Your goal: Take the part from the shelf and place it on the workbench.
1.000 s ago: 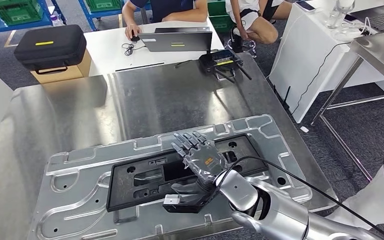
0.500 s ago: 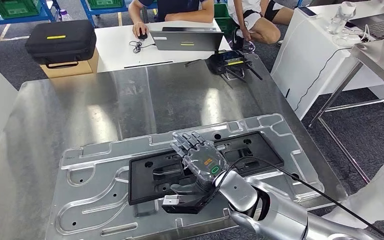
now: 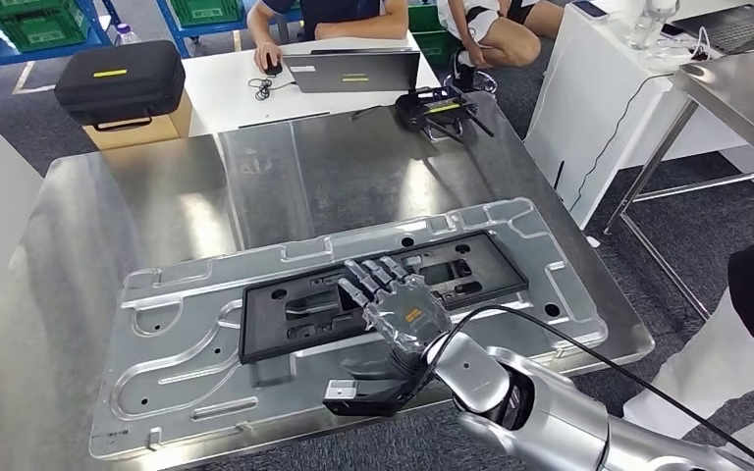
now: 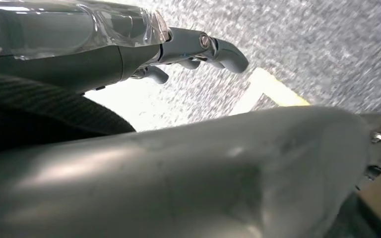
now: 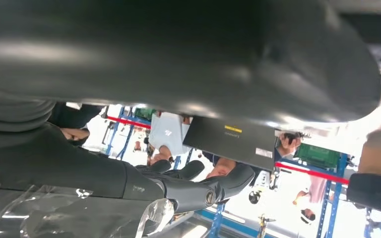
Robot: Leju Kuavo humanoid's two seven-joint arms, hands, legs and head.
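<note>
The right hand (image 3: 400,316) hovered over the near edge of a steel workbench (image 3: 108,226), fingers (image 3: 365,280) stretched forward and spread apart, holding nothing. A clear plastic film covered its back, where a small orange mark showed, too small to read.

Directly beneath and ahead of the fingers lay the part (image 3: 545,285), a broad, flat, silvery metal panel with stamped grooves, rounded channels and small holes. In its middle sat a black rectangular frame (image 3: 265,329) with cut-out openings; the fingers reached over it.

Far beyond the hand, at the workbench's far edge, a black device (image 3: 439,106) carried a yellow label, unreadable. Past it a grey laptop (image 3: 353,71) with a small yellow sticker stood on a white table (image 3: 218,93), where a person's hand (image 3: 266,59) rested beside it. To the far left of the hand, a black hard case (image 3: 123,80) with a yellow strip sat on a cardboard box (image 3: 142,130).

In the left wrist view, the left hand (image 4: 129,42) hung above speckled grey floor, fingers loosely extended and holding nothing.
</note>
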